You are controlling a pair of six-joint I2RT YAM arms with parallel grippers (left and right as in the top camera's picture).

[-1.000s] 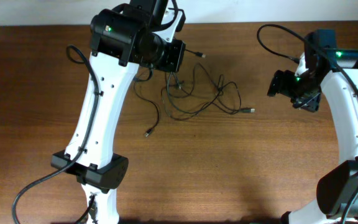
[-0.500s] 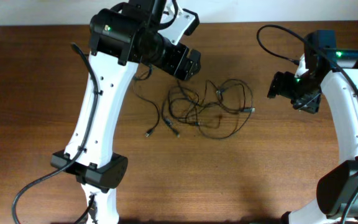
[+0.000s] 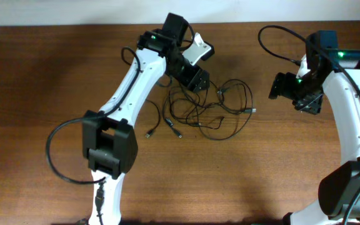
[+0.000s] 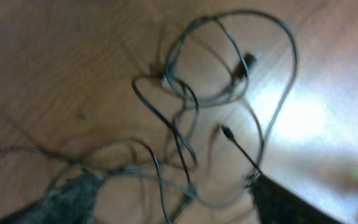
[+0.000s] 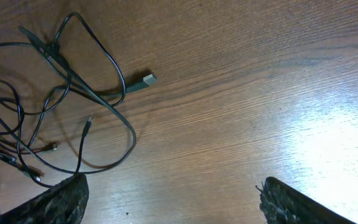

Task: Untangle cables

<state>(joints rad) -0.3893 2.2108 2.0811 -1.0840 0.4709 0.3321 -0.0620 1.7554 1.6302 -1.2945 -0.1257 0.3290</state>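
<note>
- Overhead: the cables (image 3: pixel 208 109) lie in one knotted heap on the desk (image 3: pixel 42 75), loops crossing loops, so I judge the untangling barely begun. A few thin strands trail free on the heap's left side. My left jaws hang over the heap's upper-left edge. My right jaws sit well apart from the heap, off to its right. No other objects lie around the heap.
- Left wrist: my left jaws stand apart, fingers (image 4: pixel 73 196) low in the corners, with the heap's loops directly beneath and between them. The picture is blurred, so I cannot tell whether any strand touches a finger. A dark plug (image 4: pixel 247 62) lies inside a far loop.
- Right wrist: my right jaws stand apart and hold nothing, with bare desk between the fingers (image 5: pixel 48 202). A flat plug (image 5: pixel 146 78) pokes out of the heap's right side. It looks like a free end, but the loop curling round it stands in the way.
</note>
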